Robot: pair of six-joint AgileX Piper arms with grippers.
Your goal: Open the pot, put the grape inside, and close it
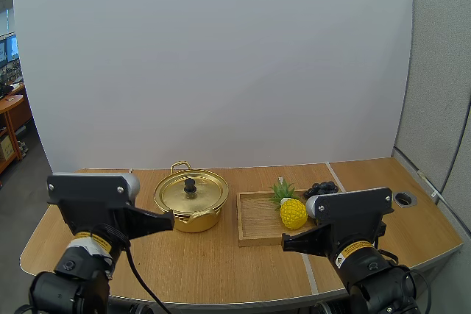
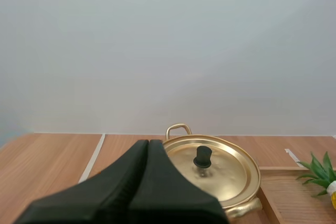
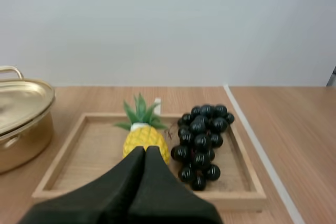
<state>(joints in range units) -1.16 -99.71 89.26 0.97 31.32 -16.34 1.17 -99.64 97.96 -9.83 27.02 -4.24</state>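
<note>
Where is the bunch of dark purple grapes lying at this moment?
In the high view the dark grape bunch lies at the right side of the wooden tray, beside the yellow pineapple, right of the golden pot.

Lidded pot (image 1: 190,198) left of tray (image 1: 257,220) (grapes (image 1: 321,189), pineapple (image 1: 292,212) inside).

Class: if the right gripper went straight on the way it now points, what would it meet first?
Probably the pineapple in the wooden tray, dead ahead of the right gripper; the grapes lie beside the pineapple, off that line. Depth is uncertain.
</note>
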